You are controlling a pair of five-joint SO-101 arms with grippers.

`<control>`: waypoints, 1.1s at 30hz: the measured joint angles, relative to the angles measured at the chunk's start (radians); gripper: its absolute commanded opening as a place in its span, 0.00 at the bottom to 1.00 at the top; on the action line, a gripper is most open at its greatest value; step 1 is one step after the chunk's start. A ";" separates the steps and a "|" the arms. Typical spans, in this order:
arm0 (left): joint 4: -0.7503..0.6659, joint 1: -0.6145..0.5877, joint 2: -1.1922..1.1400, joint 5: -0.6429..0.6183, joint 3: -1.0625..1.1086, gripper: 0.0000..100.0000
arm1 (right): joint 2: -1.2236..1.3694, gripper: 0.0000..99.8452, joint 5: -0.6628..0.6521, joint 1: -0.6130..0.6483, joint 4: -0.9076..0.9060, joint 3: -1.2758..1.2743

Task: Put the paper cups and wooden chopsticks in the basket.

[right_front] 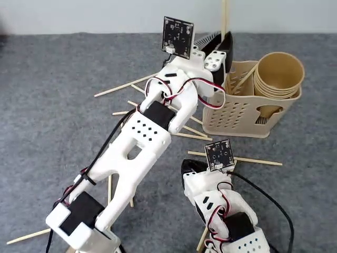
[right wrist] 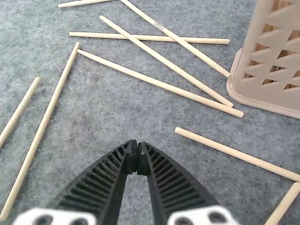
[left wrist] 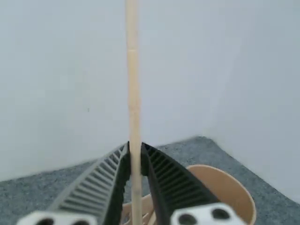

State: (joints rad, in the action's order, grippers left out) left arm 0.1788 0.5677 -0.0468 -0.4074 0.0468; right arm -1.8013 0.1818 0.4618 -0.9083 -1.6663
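My left gripper point(right_front: 224, 45) is raised over the back left corner of the beige basket point(right_front: 237, 113), shut on a wooden chopstick point(right_front: 224, 18) that stands upright. In the left wrist view the chopstick point(left wrist: 133, 93) runs straight up from between the closed fingers point(left wrist: 164, 173), with a paper cup point(left wrist: 229, 187) below. A stack of paper cups point(right_front: 279, 74) sits in the basket's right end, with a chopstick point(right_front: 243, 78) leaning beside it. My right gripper point(right_front: 188, 168) is low over the carpet in front of the basket, shut on nothing point(right wrist: 136, 152). Several chopsticks point(right wrist: 159, 82) lie scattered ahead of it.
Loose chopsticks lie on the grey carpet left of the basket point(right_front: 126, 84), in front of it point(right_front: 253, 159) and near the arms' bases point(right_front: 26, 237). The basket's wall point(right wrist: 267, 70) stands close to the right gripper. A pale wall point(left wrist: 56, 70) rises behind the table.
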 measured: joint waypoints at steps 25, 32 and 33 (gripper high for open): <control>0.520 -0.130 0.341 0.005 0.003 0.15 | 0.000 0.01 0.000 0.000 0.000 0.000; 0.783 -0.327 0.465 0.051 0.003 0.15 | 0.000 0.01 0.000 0.000 0.000 0.000; 0.822 -0.351 0.473 0.071 0.003 0.15 | 0.000 0.01 0.000 0.000 0.000 0.000</control>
State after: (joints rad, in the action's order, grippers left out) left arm 1.0012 0.2163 0.4258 -0.3368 0.0499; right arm -1.8013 0.1818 0.4618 -0.9083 -1.6663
